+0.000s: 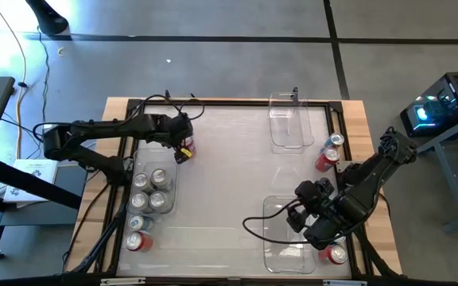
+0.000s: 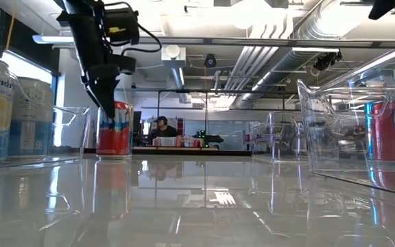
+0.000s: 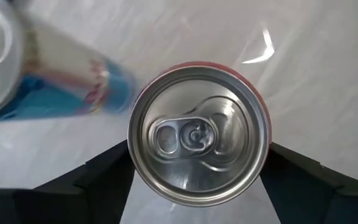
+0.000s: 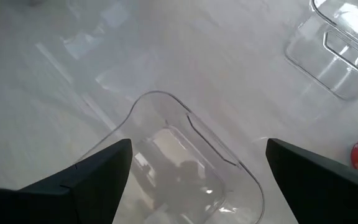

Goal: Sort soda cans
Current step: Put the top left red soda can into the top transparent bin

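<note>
Left pincer (image 3: 197, 186) straddles an upright red can (image 3: 199, 132) on the table (image 1: 229, 143) — fingers wide, not yet gripping; right pincer (image 4: 197, 186) — spread wide, far off — holds nothing.

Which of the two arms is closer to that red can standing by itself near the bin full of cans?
The left. Its tool is directly over the red can, a finger on either side. The right tool is across the table, over an empty clear bin.
</note>
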`<state>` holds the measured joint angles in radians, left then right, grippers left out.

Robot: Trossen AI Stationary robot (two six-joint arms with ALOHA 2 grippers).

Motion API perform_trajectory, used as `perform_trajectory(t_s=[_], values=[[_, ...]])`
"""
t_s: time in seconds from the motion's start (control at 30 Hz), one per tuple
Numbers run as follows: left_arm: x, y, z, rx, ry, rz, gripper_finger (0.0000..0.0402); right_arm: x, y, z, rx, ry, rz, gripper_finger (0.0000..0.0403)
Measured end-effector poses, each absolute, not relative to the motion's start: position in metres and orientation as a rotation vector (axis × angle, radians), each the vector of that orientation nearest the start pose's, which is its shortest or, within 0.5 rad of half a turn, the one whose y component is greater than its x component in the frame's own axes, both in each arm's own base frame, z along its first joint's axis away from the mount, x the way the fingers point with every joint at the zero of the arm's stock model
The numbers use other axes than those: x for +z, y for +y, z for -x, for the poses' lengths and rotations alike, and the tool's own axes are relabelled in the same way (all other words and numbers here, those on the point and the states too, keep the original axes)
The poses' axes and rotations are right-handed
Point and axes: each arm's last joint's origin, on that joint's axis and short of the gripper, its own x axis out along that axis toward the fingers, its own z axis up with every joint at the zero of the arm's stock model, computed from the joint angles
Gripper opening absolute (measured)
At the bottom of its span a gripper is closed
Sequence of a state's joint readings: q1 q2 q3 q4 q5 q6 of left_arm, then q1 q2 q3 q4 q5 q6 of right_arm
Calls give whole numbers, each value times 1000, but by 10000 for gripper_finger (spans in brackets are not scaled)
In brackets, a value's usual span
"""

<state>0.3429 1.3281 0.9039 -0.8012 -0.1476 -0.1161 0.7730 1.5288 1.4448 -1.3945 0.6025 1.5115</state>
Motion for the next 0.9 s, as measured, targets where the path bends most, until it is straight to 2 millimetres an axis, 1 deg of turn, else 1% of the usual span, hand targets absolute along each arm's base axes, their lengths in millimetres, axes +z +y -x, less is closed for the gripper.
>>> perform_trajectory(t_s=[0.1,0.27,0.33,0.47,0.53,0.73,0.83,0.9], values=[[224,78,-227,473,1174,235,285,315,174,-202,-661,895,-412,367],[227,60,-241,405,1069,237,279,316,173,-204,-682,831,-401,367],[230,51,-251,378,986,241,279,317,170,-206,-696,802,-392,367],[234,32,-273,301,826,246,278,317,162,-212,-734,799,-408,367],[235,23,-287,270,782,229,278,317,158,-215,-745,813,-416,367],[233,1,-334,252,832,105,279,316,146,-223,-766,854,-414,367],[229,-5,-355,225,881,49,291,316,143,-226,-774,859,-426,367],[223,-7,-366,210,921,17,301,316,143,-227,-773,856,-430,367]])
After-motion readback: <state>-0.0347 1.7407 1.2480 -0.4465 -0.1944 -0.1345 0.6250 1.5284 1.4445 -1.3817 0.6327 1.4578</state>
